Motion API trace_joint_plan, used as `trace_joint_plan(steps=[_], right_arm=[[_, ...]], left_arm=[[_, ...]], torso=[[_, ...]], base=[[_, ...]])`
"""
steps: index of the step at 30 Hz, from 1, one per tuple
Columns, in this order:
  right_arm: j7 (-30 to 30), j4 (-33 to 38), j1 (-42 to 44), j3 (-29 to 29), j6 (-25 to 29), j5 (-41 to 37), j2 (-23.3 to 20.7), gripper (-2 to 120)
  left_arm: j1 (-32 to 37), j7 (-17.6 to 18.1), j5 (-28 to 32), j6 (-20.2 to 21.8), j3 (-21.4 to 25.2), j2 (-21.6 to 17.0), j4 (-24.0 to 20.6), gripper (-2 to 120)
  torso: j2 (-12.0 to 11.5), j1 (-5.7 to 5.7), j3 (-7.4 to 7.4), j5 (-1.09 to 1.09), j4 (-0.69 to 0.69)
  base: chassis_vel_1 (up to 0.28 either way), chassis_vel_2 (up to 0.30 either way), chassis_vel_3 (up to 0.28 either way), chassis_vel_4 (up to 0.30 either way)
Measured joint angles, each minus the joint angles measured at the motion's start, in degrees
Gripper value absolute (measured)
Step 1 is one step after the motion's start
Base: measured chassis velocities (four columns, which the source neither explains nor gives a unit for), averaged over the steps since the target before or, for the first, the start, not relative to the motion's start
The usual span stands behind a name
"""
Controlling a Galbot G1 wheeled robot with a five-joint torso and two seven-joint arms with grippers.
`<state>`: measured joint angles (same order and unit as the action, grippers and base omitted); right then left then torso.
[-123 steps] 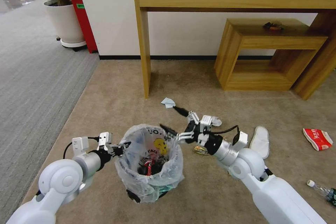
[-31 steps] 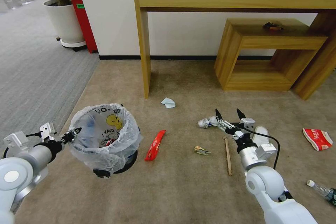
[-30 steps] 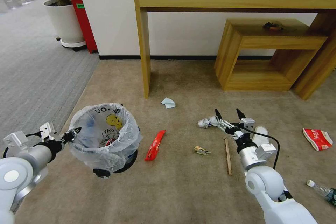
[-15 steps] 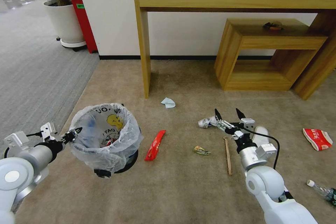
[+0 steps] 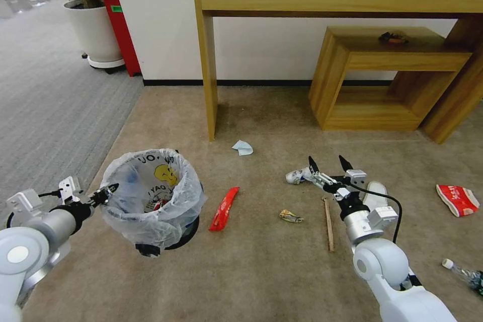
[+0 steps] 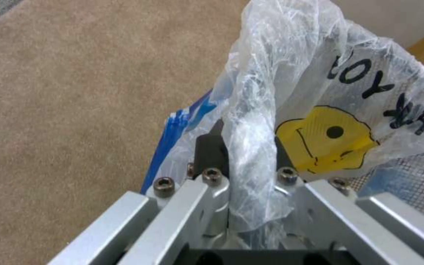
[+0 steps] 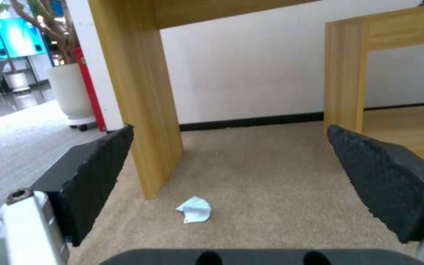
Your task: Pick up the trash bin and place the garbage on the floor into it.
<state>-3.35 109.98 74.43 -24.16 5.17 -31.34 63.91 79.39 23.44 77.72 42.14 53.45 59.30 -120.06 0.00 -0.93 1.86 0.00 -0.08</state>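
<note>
The trash bin [image 5: 151, 196], dark with a crinkly white bag bearing a yellow figure, sits low at the left, tilted. My left gripper [image 5: 108, 191] is shut on its bagged rim, and the left wrist view shows the fingers [image 6: 209, 152] pinching the bag [image 6: 320, 110]. My right gripper [image 5: 327, 162] hovers open and empty above the floor [image 5: 261, 271]. Garbage lies around it: crumpled white paper [image 5: 297, 176], a wooden stick [image 5: 328, 224], a white slipper [image 5: 375, 193], a small wrapper [image 5: 290, 216], a red wrapper [image 5: 224, 201] and a pale blue tissue [image 5: 242, 147] [image 7: 195, 209].
A red packet [image 5: 457, 198] and a clear bottle [image 5: 463, 271] lie at the far right. A tall wooden console [image 5: 206, 60] and a low wooden shelf [image 5: 387, 80] stand against the wall. A potted plant [image 5: 95, 30] stands on grey carpet [image 5: 45, 110] at the left.
Since four seconds ago the left arm has carried the bin leftward, and the right gripper has swung from over the bin out to the right. Over the last second nothing has moved.
</note>
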Motion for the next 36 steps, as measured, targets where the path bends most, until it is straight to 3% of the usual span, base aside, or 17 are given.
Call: trace_joint_plan(steps=[36], right_arm=[[1.3, -0.7, -0.4, 0.1, 0.9, 0.2, 0.0, 100]], left_arm=[[0.5, -0.1, -0.2, 0.0, 0.1, 0.0, -0.5, 3]], torso=[[0.0, 0.0, 0.0, 0.0, 0.01]], base=[[-0.001, 0.002, 0.001, -0.001]])
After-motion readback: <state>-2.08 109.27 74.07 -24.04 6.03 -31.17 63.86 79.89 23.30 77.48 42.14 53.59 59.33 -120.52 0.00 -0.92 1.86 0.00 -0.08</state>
